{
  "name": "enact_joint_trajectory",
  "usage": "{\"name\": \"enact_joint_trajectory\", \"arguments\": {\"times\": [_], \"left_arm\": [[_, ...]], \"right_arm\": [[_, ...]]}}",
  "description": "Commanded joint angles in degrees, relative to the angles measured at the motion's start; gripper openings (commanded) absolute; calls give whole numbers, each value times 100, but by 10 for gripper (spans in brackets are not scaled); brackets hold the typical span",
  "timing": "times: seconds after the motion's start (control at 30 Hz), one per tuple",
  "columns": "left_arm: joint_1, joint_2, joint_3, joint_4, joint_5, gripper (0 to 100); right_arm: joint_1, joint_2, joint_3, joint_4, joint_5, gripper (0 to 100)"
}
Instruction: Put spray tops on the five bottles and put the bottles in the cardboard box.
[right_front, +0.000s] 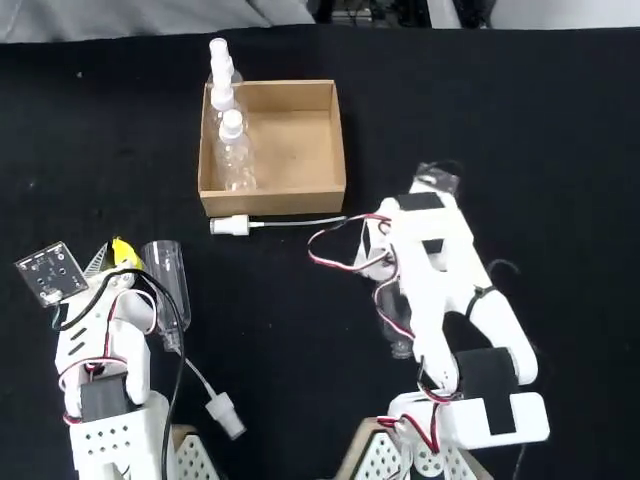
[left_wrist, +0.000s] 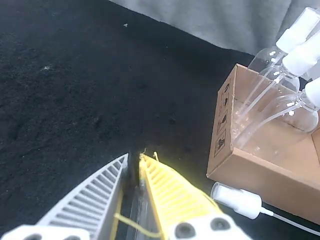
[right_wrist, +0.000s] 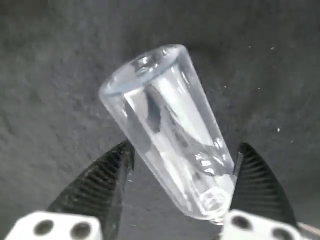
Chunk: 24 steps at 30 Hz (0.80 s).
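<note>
A cardboard box (right_front: 325, 135) (left_wrist: 235, 165) at the back holds three clear bottles (right_front: 235, 150) (left_wrist: 280, 115) with white spray tops, leaning on one wall. A loose spray top (right_front: 230, 225) (left_wrist: 237, 199) with its tube lies in front of the box. My left gripper (right_front: 110, 255) (left_wrist: 135, 159) is shut with nothing in it, beside a topless bottle (right_front: 165, 275) lying on the mat. Another spray top (right_front: 223, 412) lies near that arm's base. My right gripper (right_front: 432, 190) (right_wrist: 185, 152) is shut on a topless clear bottle (right_front: 438, 178) (right_wrist: 165, 125), base pointing away.
A black mat (right_front: 520, 120) covers the table. A small square board (right_front: 50, 272) sits on the left arm. Under the right arm a clear shape (right_front: 392, 320) shows; it looks like a bottle, but I cannot tell. Red and white wires (right_front: 335, 250) loop off the right arm.
</note>
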<state>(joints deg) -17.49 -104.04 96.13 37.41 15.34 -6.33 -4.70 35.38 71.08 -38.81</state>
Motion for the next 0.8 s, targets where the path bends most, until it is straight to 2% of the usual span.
{"name": "enact_joint_trajectory", "arguments": {"times": [0.0,0.17,0.37,0.67,0.77], "left_arm": [[-48,-53,127,-88,35,30],[-48,-53,127,-88,26,30],[-48,-53,127,-79,18,30],[-48,-53,127,-79,9,30],[-48,-53,127,-79,9,30]], "right_arm": [[149,40,-470,35,-914,279],[114,40,-734,35,-2180,280],[149,48,-813,-325,-2813,283],[114,48,-295,-1187,-2725,283],[105,48,-233,-1152,-2321,283]]}}
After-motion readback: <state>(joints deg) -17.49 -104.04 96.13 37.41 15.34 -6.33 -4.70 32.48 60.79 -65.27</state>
